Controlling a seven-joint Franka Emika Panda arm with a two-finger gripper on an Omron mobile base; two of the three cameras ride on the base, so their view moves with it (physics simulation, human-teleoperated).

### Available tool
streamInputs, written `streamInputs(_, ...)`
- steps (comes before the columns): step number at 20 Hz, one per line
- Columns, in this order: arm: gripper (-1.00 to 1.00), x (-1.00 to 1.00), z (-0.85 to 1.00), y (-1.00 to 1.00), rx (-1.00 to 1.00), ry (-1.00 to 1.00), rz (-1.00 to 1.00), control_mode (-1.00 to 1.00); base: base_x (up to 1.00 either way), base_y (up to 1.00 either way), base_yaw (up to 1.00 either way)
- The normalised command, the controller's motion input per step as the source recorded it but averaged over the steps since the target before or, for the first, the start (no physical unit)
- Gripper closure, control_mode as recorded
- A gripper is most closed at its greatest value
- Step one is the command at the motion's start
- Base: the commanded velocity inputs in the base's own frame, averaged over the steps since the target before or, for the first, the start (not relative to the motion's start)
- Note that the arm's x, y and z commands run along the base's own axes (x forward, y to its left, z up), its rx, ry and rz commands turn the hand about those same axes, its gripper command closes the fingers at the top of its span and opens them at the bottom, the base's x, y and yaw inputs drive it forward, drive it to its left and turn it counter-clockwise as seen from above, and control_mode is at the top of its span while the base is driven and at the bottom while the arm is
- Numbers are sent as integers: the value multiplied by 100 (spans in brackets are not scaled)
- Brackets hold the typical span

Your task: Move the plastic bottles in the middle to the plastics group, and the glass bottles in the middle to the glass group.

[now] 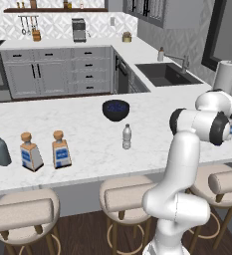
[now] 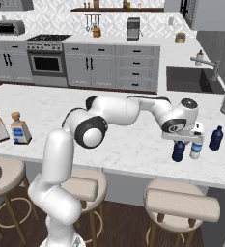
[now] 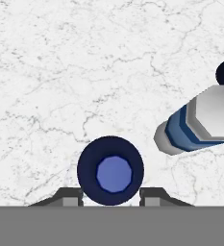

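End effector point(image 3: 111, 197) straddles the navy bottle point(image 3: 110, 170), fingers beside it, contact unclear; pale blue-banded bottle point(image 2: 196, 150) just beside it on tabletop point(image 2: 128, 144).

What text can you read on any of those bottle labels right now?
None is readable.
Two cork-stoppered square bottles: blue-and-white labels, print too small and blurred.
Pale bottle beside the tool: plain blue band, no lettering visible.
Navy bottle between the tool's fingers: no label visible.
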Motion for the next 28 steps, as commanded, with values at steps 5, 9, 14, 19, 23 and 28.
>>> streamInputs(5, -100, 0, 0, 0, 0, 0, 0, -100, 0, 0, 0)
streamInputs(9, -100, 0, 5, 3, 0, 0, 0, -100, 0, 0, 0)
streamInputs(14, -100, -16, 34, 37, 0, -2, 0, -100, 0, 0, 0)
streamInputs(19, -100, -36, 30, 72, 0, -10, 1, -100, 0, 0, 0)
streamInputs(23, -100, -47, 5, 94, 0, -2, 2, -100, 0, 0, 0)
streamInputs(28, -100, -23, 3, 100, -1, 4, 1, -100, 0, 0, 0)
